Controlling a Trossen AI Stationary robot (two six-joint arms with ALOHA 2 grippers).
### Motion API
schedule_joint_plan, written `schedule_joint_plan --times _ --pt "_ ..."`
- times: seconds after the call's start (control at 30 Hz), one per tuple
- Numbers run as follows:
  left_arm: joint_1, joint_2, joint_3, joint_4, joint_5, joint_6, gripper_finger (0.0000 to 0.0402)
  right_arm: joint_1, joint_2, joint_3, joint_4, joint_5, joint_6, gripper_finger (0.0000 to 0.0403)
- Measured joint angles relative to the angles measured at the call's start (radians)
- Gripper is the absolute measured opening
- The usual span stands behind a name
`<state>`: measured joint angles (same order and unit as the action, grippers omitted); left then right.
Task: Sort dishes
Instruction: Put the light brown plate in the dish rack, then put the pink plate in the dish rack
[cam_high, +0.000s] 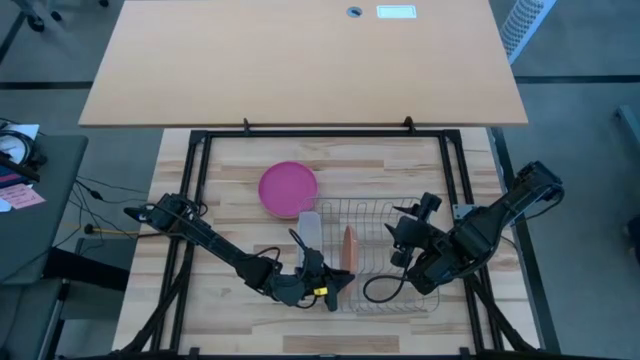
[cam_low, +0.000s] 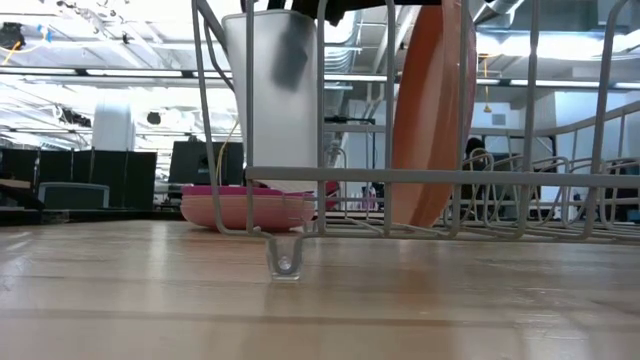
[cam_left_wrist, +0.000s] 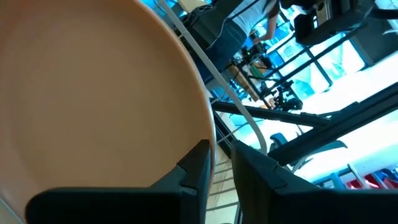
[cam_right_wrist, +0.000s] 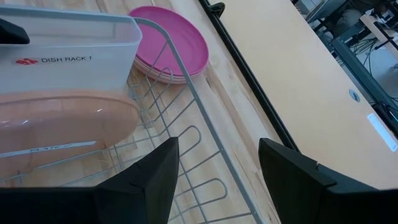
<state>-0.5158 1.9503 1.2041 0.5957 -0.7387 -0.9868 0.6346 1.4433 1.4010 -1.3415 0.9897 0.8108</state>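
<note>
Your left gripper (cam_high: 337, 287), jaws narrowly parted, straddles the upright round orange-tan plastic plate's (cam_high: 349, 247) near rim; right gripper (cam_high: 401, 240) waits open.

High view: looks straight down on the whole table (cam_high: 230, 190), far off.
Low view: sits at tabletop height, facing level through the wire rack (cam_low: 420, 180), very near.
Left wrist view: pressed close to the orange-tan plate (cam_left_wrist: 93, 93).
Right wrist view: looks down along the rack toward the pink plate stack (cam_right_wrist: 177, 40).
Shared: rack, orange-tan plate, pink stack.
</note>
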Motion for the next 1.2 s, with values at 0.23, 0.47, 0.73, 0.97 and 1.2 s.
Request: schedule_joint_plan --times 0.23,0.47,0.73,0.97,1.2 --pt "0.0 0.0 0.0 0.006 0.0 0.023 0.0122 0.001 0.0 0.0 0.0 -0.001 0.0 0.0225" --pt "0.001 0.0 -0.001 0.072 -0.001 0.097 0.0151 0.001 0.0 0.0 0.0 -0.017 0.0 0.0225" --pt "0.001 -0.003 -0.001 0.116 -0.002 0.151 0.0153 0.001 0.0 0.0 0.001 -0.019 -0.004 0.0225" --pt "0.001 -0.049 -0.001 0.129 -0.001 0.221 0.0153 0.001 0.0 0.0 0.0 -0.019 -0.008 0.0225" --pt "0.007 -0.185 -0.001 -0.026 -0.001 0.363 0.0153 0.001 0.0 0.0 0.0 -0.022 -0.008 0.0225"
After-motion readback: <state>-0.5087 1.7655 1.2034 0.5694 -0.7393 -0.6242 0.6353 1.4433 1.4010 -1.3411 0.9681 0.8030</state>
